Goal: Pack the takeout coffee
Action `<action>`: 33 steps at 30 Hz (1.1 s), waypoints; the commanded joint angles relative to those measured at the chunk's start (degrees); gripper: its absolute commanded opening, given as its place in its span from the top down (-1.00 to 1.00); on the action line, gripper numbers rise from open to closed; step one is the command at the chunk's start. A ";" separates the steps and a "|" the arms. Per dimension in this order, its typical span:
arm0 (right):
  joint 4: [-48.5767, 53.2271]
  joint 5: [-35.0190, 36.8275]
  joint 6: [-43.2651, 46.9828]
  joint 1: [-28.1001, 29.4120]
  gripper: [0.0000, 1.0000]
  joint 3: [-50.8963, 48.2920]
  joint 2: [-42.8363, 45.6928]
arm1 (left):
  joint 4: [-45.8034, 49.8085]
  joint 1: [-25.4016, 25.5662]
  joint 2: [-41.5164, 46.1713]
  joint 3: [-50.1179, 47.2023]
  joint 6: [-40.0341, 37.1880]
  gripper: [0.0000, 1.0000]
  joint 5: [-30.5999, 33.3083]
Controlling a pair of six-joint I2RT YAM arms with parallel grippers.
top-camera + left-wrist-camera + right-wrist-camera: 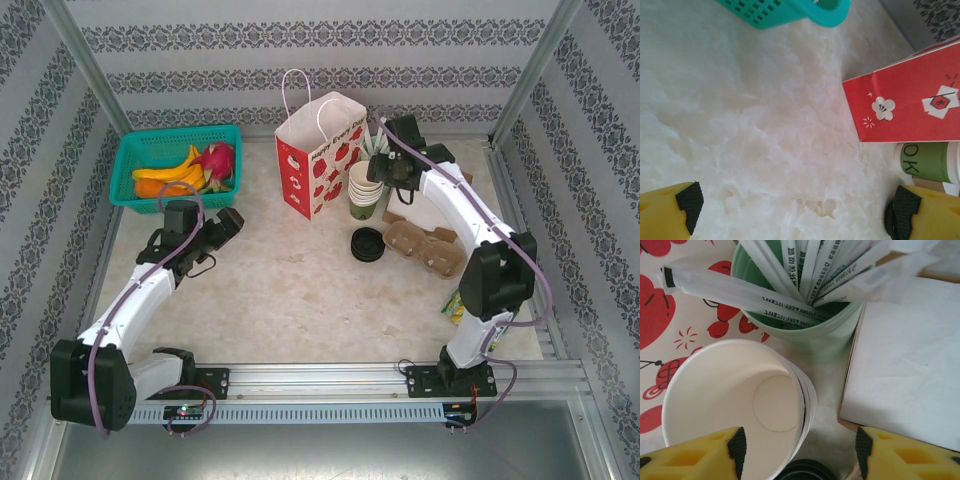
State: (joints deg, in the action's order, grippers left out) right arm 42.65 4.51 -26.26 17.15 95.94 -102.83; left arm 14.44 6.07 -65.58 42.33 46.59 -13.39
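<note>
early stage, by the look of it: nothing packed, no lidded coffee put together. only lidless cups so far. cup stack [365,192] upright on the table [290,290], just beside the right side of the paper bag [305,175], green outside, cream inside. top cup [730,405] empty and without lid, probably the one meant for the takeout coffee. black lids [368,244] loose in a small pile just in front of the stack, beside the cardboard carrier [425,248].

right gripper [800,452] over the stack, jaws partly apart, straddling the top cup's right rim: one finger inside the cup, the other outside, gap on both sides, no grip yet. left gripper [228,222] wide open, holding nothing, well above bare table, well apart from the cups, between basket and bag.

left to do, as a guess: pull one cup off, fit a lid, seat it in the carrier or bag.

containers:
- paper bag: upright, mouth open, handles up, inside not visible.
- carrier: wells empty as far as visible.
- teal basket [178,133], back left: banana, pink dragon fruit, something orange.
- green holder [805,335], just behind the cup stack: full of paper-wrapped sticks [790,270], likely straws.
- cup stack: several nested, count unclear.
</note>
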 commanded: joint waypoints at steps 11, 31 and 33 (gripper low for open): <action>5.69 2.33 1.77 2.11 0.26 8.15 -6.81 | 2.53 0.52 -5.14 5.96 -5.83 -0.99 -1.54; 2.97 4.81 2.04 2.77 1.00 7.26 -4.35 | 4.58 0.47 -6.75 9.39 -9.09 -0.99 -1.29; 2.45 4.77 1.85 2.73 1.00 6.76 -3.25 | 4.70 0.51 -6.21 9.56 -9.81 -0.99 -1.08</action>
State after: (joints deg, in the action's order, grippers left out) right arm 46.61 8.14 -24.69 19.40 103.39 -109.65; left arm 17.78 6.07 -72.64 50.09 39.24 -14.22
